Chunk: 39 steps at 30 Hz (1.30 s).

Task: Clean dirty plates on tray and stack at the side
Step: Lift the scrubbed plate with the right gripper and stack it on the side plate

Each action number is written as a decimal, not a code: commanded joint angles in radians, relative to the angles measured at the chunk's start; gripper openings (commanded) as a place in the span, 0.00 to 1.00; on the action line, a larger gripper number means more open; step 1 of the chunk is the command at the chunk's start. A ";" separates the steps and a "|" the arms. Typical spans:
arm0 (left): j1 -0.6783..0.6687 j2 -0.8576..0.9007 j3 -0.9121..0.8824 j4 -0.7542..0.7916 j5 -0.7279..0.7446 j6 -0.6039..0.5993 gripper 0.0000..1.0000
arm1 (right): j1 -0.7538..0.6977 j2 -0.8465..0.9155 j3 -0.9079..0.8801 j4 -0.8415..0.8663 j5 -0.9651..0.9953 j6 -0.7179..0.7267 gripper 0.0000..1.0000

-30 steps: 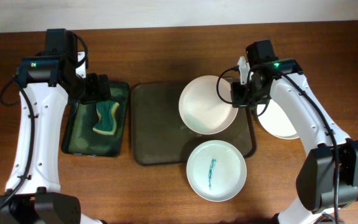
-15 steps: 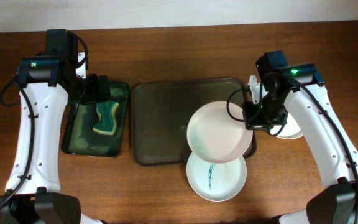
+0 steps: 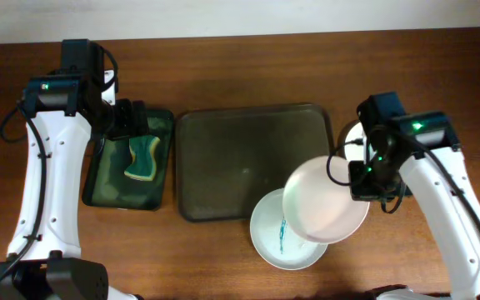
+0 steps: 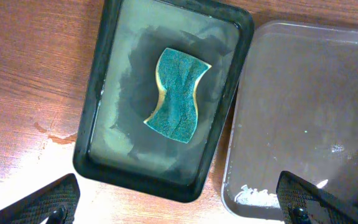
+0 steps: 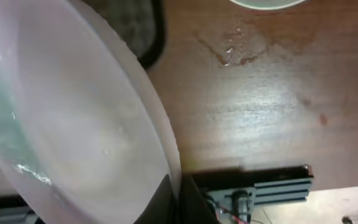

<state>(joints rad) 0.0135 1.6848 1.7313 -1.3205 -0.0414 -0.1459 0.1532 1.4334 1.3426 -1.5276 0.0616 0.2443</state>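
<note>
My right gripper [image 3: 363,179] is shut on the rim of a clean-looking white plate [image 3: 323,200] and holds it tilted above the table's front right. In the right wrist view the plate [image 5: 73,124] fills the left side, with the gripper [image 5: 178,199] pinching its edge. Partly under it lies a white plate with a blue smear [image 3: 275,237], off the front edge of the dark tray [image 3: 223,167]. A white plate at the side [image 3: 351,133] is mostly hidden by my right arm. My left gripper [image 4: 179,208] is open above the sponge basin.
A dark green basin [image 3: 98,179] left of the tray holds a green and yellow sponge [image 3: 142,158], which also shows in the left wrist view [image 4: 178,94]. Wet spots mark the wood [image 5: 232,53]. A black rail [image 5: 260,186] runs along the table's edge.
My right gripper has carried the white plate from over the tray's back right corner forward and right, so it now hangs over the smeared plate. The left arm has not moved.
</note>
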 commanded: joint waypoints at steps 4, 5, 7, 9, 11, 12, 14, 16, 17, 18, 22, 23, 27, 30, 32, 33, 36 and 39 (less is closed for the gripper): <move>0.003 -0.009 0.003 0.002 -0.008 0.006 0.99 | -0.003 -0.039 -0.114 0.051 0.053 0.054 0.04; 0.003 -0.009 0.003 0.002 -0.008 0.006 1.00 | -0.003 -0.042 -0.114 0.052 0.062 0.054 0.04; 0.003 -0.009 0.003 0.002 -0.008 0.006 0.99 | 0.005 -0.060 -0.114 0.052 0.102 0.085 0.04; 0.003 -0.009 0.003 0.002 -0.008 0.006 0.99 | 0.030 -0.075 -0.114 0.052 0.134 0.101 0.04; 0.003 -0.009 0.003 0.002 -0.008 0.006 0.99 | 0.105 -0.088 -0.114 0.047 0.191 0.144 0.04; 0.003 -0.009 0.003 0.002 -0.007 0.006 1.00 | 0.147 -0.088 -0.114 0.041 0.238 0.180 0.04; 0.003 -0.009 0.003 0.002 -0.008 0.006 0.99 | 0.204 -0.087 -0.114 0.028 0.306 0.238 0.04; 0.003 -0.009 0.003 0.002 -0.008 0.005 0.99 | 0.249 -0.087 -0.114 0.016 0.365 0.290 0.04; 0.003 -0.009 0.003 0.002 -0.008 0.006 0.99 | 0.278 -0.087 -0.114 0.014 0.400 0.314 0.04; 0.003 -0.009 0.003 0.002 -0.008 0.006 0.99 | 0.297 -0.087 -0.114 0.017 0.422 0.319 0.04; 0.003 -0.009 0.003 0.002 -0.008 0.006 1.00 | 0.374 -0.086 -0.114 0.029 0.507 0.341 0.04; 0.003 -0.009 0.003 0.002 -0.007 0.006 0.99 | 0.395 -0.086 -0.114 0.035 0.530 0.341 0.04; 0.003 -0.009 0.003 0.002 -0.008 0.006 0.99 | 0.440 -0.086 -0.114 0.052 0.591 0.341 0.04; 0.003 -0.009 0.003 0.002 -0.008 0.006 0.99 | 0.475 -0.086 -0.114 0.074 0.661 0.340 0.04; 0.003 -0.009 0.003 0.002 -0.008 0.006 0.99 | 0.522 -0.086 -0.113 0.078 0.723 0.340 0.04; 0.003 -0.009 0.003 0.002 -0.008 0.006 0.99 | 0.546 -0.086 -0.113 0.078 0.741 0.340 0.04; 0.003 -0.009 0.003 0.002 -0.008 0.006 0.99 | 0.636 -0.086 -0.113 0.077 0.776 0.341 0.04; 0.003 -0.009 0.003 0.002 -0.008 0.006 0.99 | 0.731 -0.086 -0.113 0.077 0.858 0.341 0.04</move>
<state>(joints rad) 0.0135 1.6848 1.7313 -1.3197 -0.0418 -0.1459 0.8299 1.3659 1.2312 -1.4521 0.8082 0.5716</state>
